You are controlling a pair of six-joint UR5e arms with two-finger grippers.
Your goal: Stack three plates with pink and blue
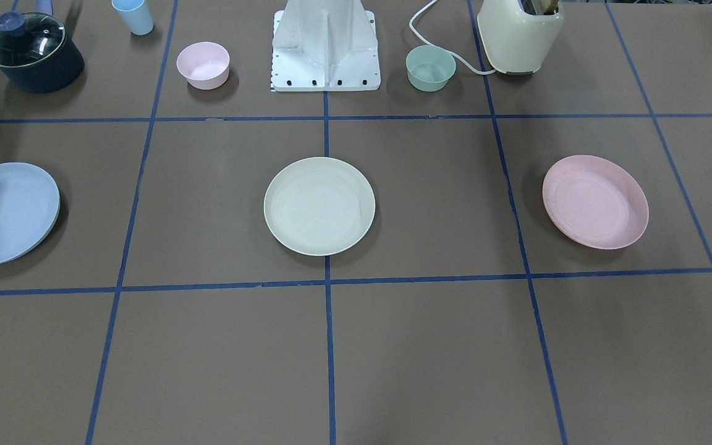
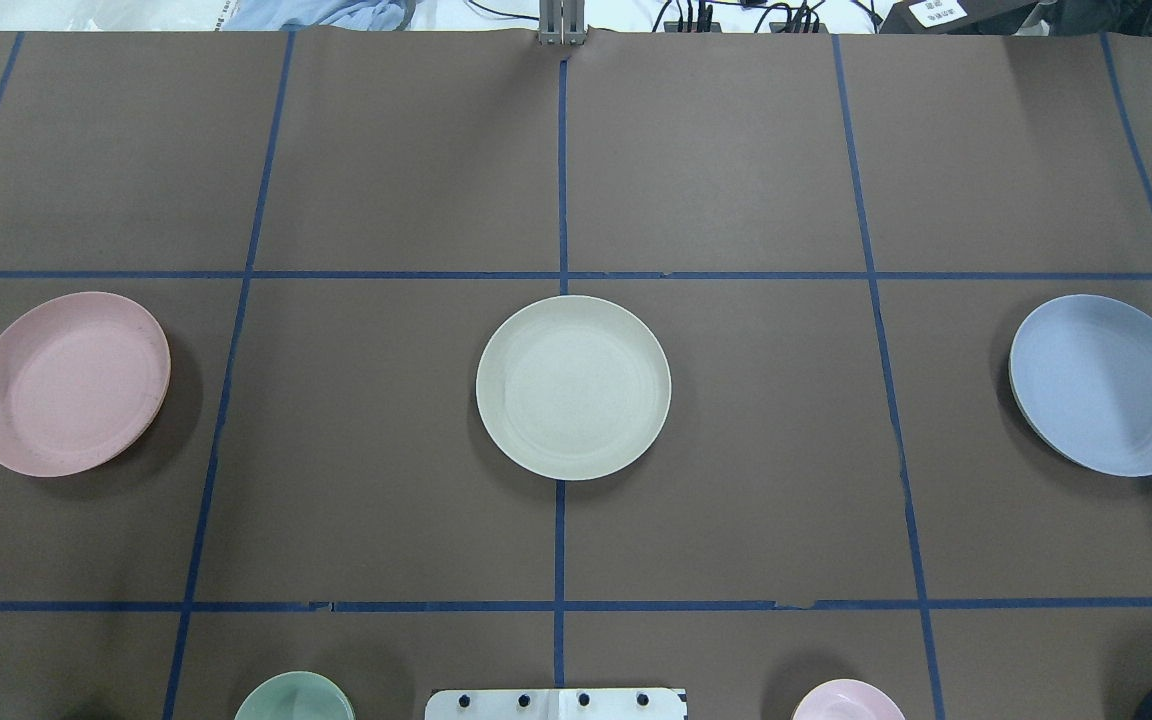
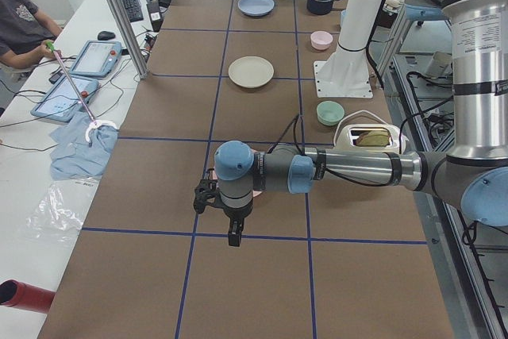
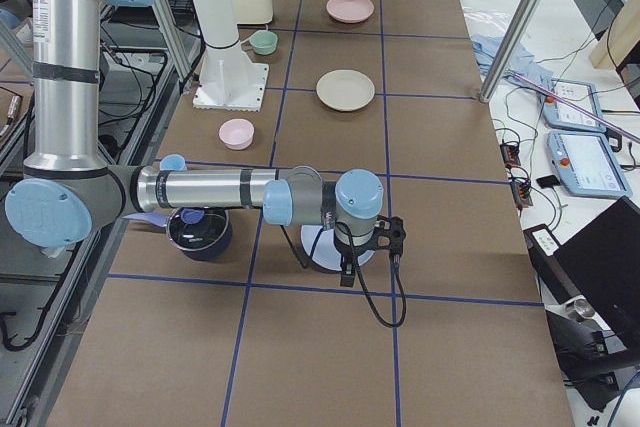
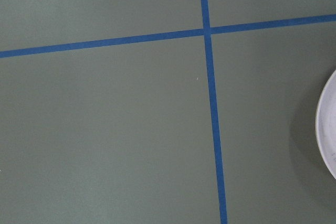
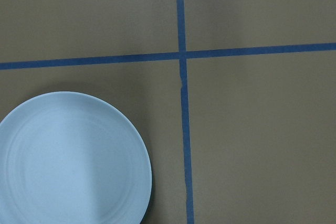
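Waiting to be stacked, the three plates lie in a row across the table (image 2: 736, 480), each well apart from the others and none resting on another, so the task looks wholly undone. Seen from the table's end on the robot's left, the left gripper (image 3: 236, 234) is nearest. It hangs pointed down above the brown surface close to the pink plate (image 2: 70, 383), whose rim just shows at the edge of the left wrist view. Whether its fingers are spread or pressed together cannot be told from the side view. Midway sits the cream-green plate (image 2: 573, 387), on the centre tape line, with neither arm near it. Farthest lies the light blue plate (image 2: 1106, 385), with the right gripper (image 4: 346, 272) hanging over or just beside it; the state of its fingers is likewise impossible to tell. By this showing, both the pink and the blue plate have yet to be lifted and laid into one pile.
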